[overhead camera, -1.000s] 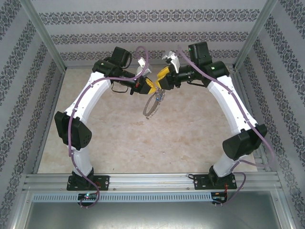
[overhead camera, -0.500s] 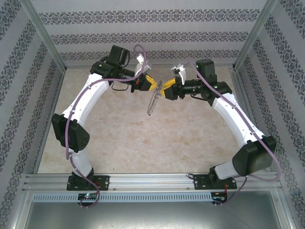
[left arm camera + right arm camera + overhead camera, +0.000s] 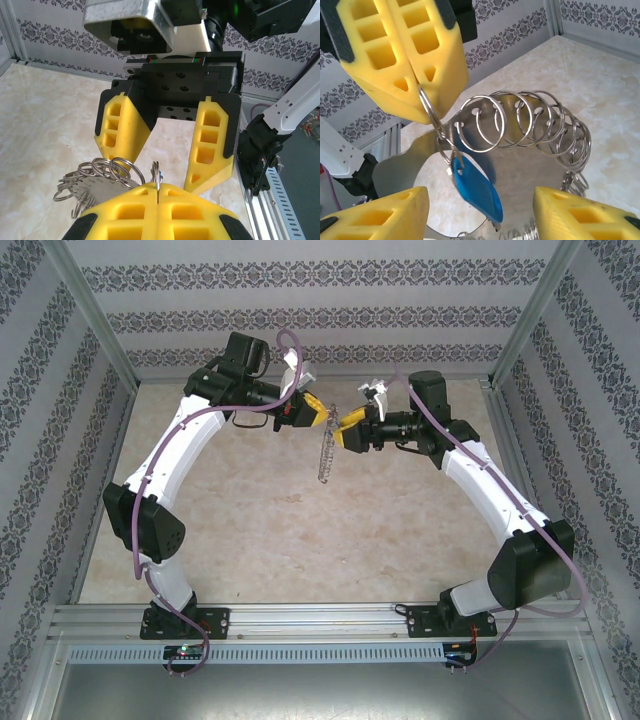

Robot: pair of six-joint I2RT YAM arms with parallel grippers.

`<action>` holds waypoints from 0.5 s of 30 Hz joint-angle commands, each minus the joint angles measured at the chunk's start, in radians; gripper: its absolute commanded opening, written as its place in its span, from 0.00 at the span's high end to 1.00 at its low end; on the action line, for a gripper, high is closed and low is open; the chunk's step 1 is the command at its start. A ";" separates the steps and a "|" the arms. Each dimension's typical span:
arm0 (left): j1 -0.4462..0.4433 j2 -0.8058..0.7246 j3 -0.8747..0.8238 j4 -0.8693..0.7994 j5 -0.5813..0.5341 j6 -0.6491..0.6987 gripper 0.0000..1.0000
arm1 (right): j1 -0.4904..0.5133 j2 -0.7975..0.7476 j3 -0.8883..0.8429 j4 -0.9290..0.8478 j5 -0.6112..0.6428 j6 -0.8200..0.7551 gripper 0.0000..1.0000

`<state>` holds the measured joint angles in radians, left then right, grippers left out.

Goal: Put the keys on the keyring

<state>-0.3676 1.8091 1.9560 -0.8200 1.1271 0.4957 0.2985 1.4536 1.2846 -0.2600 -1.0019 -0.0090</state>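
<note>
Both raised over desk (image 3: 250, 530): left end effector (image 3: 318, 419) clamped on keyring (image 3: 323, 455), blue key (image 3: 475, 192) dangling; right end effector (image 3: 344, 431), 3 o'clock, fingers apart.

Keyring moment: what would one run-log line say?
left gripper: shut on keyring | keyring: dangling | blue key: hanging off it | right gripper: open opposite

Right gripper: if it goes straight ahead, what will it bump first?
Probably the blue key, dangling between the open fingers of the right gripper from the keyring that the shut left gripper pinches. Depth is hard to judge.
</note>
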 commanded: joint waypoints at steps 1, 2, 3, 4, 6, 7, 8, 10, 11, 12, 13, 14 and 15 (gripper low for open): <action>-0.009 -0.039 0.005 0.064 0.014 -0.022 1.00 | 0.015 0.018 0.021 0.039 -0.054 0.010 0.45; -0.009 -0.039 0.004 0.068 0.012 -0.026 1.00 | 0.016 0.025 0.025 0.038 -0.063 0.010 0.46; -0.010 -0.039 0.004 0.070 0.011 -0.026 1.00 | 0.020 0.032 0.027 0.038 -0.068 0.011 0.49; -0.008 -0.039 0.004 0.073 0.008 -0.028 1.00 | 0.024 0.038 0.028 0.037 -0.074 0.011 0.54; -0.008 -0.037 0.006 0.077 0.004 -0.032 1.00 | 0.029 0.050 0.032 0.032 -0.085 0.010 0.68; -0.009 -0.038 0.006 0.078 0.002 -0.031 1.00 | 0.030 0.054 0.030 0.029 -0.090 0.010 0.78; -0.008 -0.036 0.006 0.080 0.001 -0.034 1.00 | 0.032 0.056 0.030 0.028 -0.097 0.010 0.85; -0.009 -0.034 0.008 0.082 0.000 -0.036 1.00 | 0.034 0.061 0.031 0.023 -0.109 0.008 0.96; -0.010 -0.034 0.008 0.082 0.000 -0.038 1.00 | 0.034 0.063 0.031 0.022 -0.115 0.007 1.00; -0.008 -0.034 0.009 0.084 -0.001 -0.039 1.00 | 0.036 0.064 0.032 0.017 -0.121 0.006 1.00; -0.009 -0.034 0.008 0.087 -0.001 -0.041 1.00 | 0.037 0.065 0.034 0.012 -0.131 0.002 1.00; -0.009 -0.033 0.009 0.089 0.000 -0.042 1.00 | 0.037 0.067 0.037 0.009 -0.139 0.002 1.00; -0.009 -0.034 0.009 0.090 0.000 -0.044 1.00 | 0.037 0.068 0.040 0.006 -0.146 0.000 1.00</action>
<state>-0.3676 1.8091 1.9560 -0.7849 1.1053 0.4652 0.3256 1.5124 1.2945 -0.2428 -1.0908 0.0044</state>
